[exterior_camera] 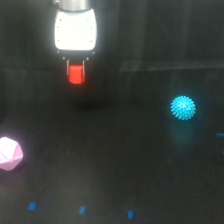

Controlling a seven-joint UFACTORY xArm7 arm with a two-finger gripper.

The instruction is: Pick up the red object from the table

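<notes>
A: Up top there, white gripper, fingers clamped on the red object.

B: Lifted clear of the table?

A: Looks clear, yes. Hanging above the black surface, faint dark shadow patch underneath. Held upright between the two thin fingers, most of the block poking out below the white housing.

B: And off toward the exterior view's right?

A: Cyan spiky ball, sitting on the table, well apart from the gripper.

B: Lower, on the exterior view's left edge?

A: Pink faceted polyhedron, partly cut by the frame border, also resting on the surface.

B: Anything along the near edge?

A: Small blue tape marks, three in a row, plus a sliver at the right border. Rather blurred, no finer detail to tell.
</notes>
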